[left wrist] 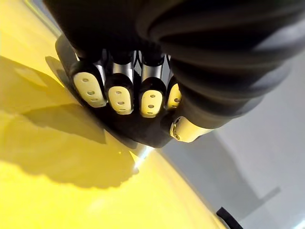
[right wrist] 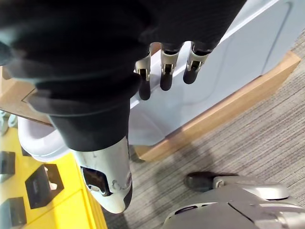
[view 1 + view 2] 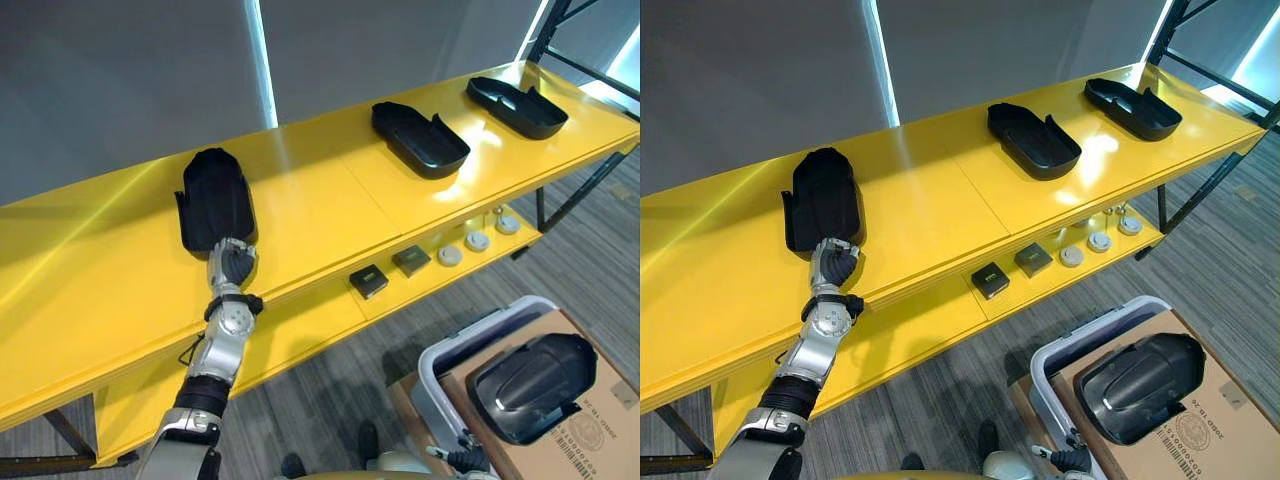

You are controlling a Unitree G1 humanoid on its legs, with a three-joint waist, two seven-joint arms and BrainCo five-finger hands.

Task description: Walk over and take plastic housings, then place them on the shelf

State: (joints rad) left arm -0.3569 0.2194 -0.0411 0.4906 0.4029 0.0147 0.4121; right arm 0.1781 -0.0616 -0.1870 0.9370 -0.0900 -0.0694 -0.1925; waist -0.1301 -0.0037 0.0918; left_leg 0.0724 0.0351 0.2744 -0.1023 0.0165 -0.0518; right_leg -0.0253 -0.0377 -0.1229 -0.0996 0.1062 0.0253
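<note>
- Biggest thing first: the long yellow shelf (image 3: 330,200) runs across the view, with a lower level (image 3: 300,335) beneath its top.
- Down on the floor sits a pale bin (image 3: 440,365), and in it a cardboard box (image 3: 600,400).
- Four black plastic housings are in play. The left housing (image 3: 213,195), middle housing (image 3: 420,138) and right housing (image 3: 517,105) lie well apart along the shelf top; the fourth housing (image 3: 530,385) rests on the cardboard box.
- Left hand (image 3: 232,262) is at the left housing's near end, fingers curled into an empty fist, pushing it as it sits on the shelf.
- Right hand (image 2: 166,64) hangs beside the bin wall, fingers relaxed, holding nothing.
- On the lower level: two small black boxes (image 3: 368,281), then a row of round pale parts (image 3: 477,241).
- Writing: a printed label with barcode (image 3: 585,432) on the cardboard box, too small to read.
</note>
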